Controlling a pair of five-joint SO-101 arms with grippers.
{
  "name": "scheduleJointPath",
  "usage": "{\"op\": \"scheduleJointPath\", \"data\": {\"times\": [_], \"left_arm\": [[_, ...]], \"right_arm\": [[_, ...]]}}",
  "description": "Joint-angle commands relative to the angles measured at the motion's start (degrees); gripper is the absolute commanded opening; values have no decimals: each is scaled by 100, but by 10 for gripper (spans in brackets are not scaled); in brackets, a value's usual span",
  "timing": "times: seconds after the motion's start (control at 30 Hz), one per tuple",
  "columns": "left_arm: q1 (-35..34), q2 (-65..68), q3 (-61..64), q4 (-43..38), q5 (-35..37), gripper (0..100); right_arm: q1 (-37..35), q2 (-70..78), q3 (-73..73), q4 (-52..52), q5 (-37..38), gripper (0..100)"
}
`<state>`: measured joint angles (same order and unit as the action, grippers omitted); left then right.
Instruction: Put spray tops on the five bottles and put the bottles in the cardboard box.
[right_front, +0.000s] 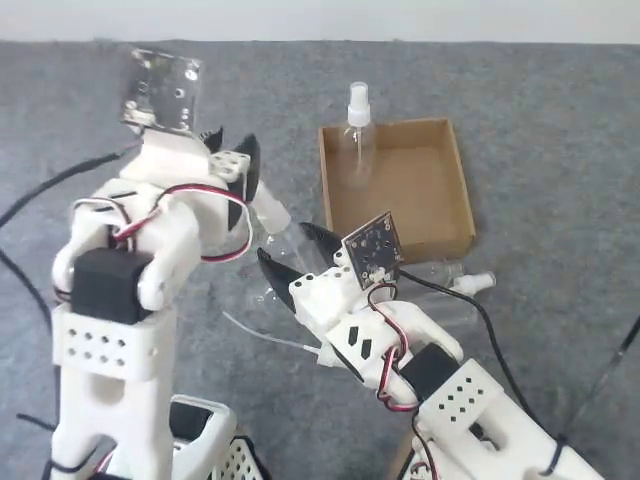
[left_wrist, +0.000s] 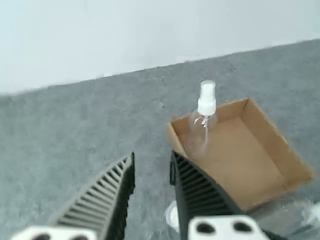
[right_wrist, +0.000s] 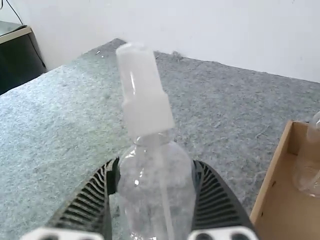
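Centrally over the table (right_front: 560, 110), the right gripper (right_wrist: 156, 172) was clamped on a clear bottle (right_wrist: 155, 200) with a spray top (right_wrist: 142, 95) fitted. The left gripper (left_wrist: 151, 159) hung just beside that top, its jaws narrowly parted and holding nothing. The cardboard box (right_front: 458, 190) sat toward the table's far edge. A second bottle (right_front: 358, 135), also capped, stood in the box's far left corner. A third bottle (right_front: 455, 275) lay on the table just beside the box's near wall.
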<state>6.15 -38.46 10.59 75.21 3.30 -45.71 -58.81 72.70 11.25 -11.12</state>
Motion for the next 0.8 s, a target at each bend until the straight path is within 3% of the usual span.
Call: {"op": "scheduleJointPath", "data": {"times": [0.0,0.43,0.6,0.77], "left_arm": [[-44,18,488,-316,-185,104],[897,-9,1411,-747,-624,104],[651,-18,1121,-730,-765,104],[-88,-18,365,-484,-782,104]], "right_arm": [[75,-110,-62,-154,-70,6],[75,-110,-62,-154,-70,6],[75,-110,-62,-154,-70,6],[75,-110,-62,-154,-70,6]]}}
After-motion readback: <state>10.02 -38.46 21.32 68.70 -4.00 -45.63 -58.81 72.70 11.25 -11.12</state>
